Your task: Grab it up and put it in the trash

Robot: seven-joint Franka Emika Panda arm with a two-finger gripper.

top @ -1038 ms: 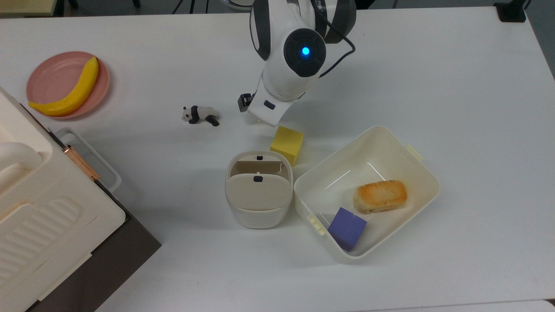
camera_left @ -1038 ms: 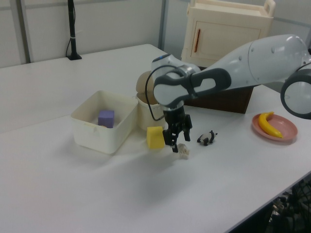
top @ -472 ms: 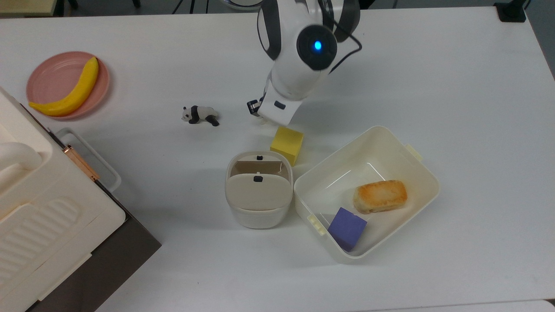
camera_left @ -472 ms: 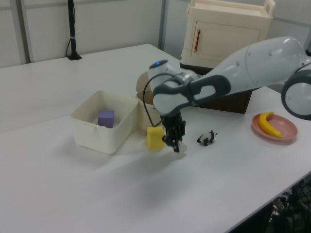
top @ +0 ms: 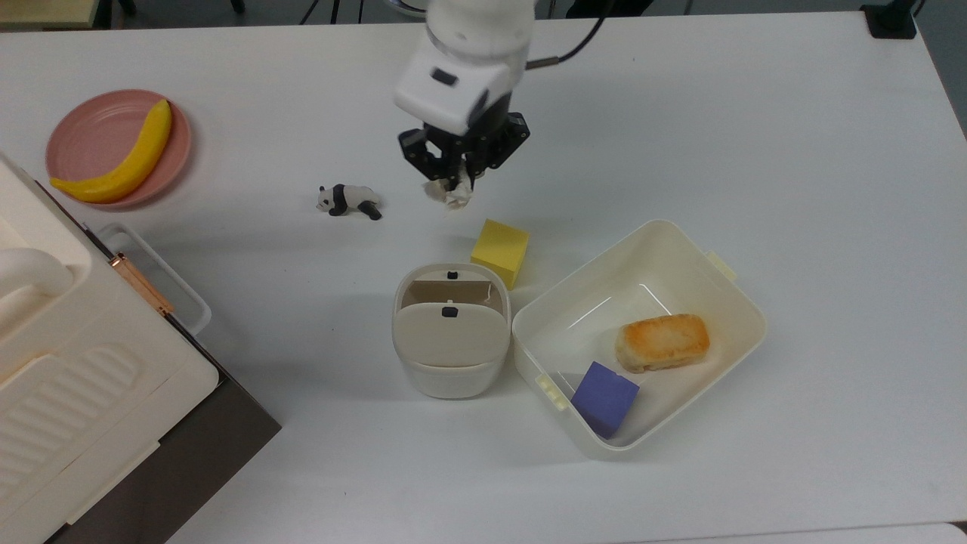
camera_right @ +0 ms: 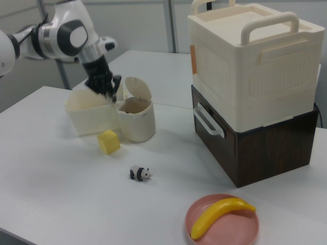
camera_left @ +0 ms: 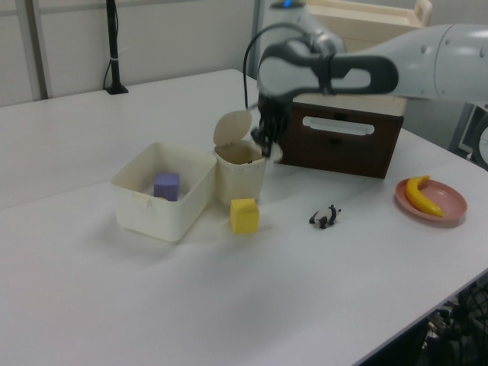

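The black two-finger tool [top: 453,177] is clenched on the small crumpled wad of off-white paper [top: 450,193], lifted clear of the white surface [top: 755,136]. In the top view the wad hangs at twelve o'clock from the cream rounded bin with its swing-flap lid [top: 451,336], with the yellow foam cube [top: 500,251] between them and the black-and-white panda figurine [top: 347,200] at nine o'clock of the wad.

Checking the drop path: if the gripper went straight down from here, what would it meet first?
Probably bare table. In the top view the gripper, shut on the paper wad, hangs beyond the yellow cube, short of the bin; depth is uncertain.
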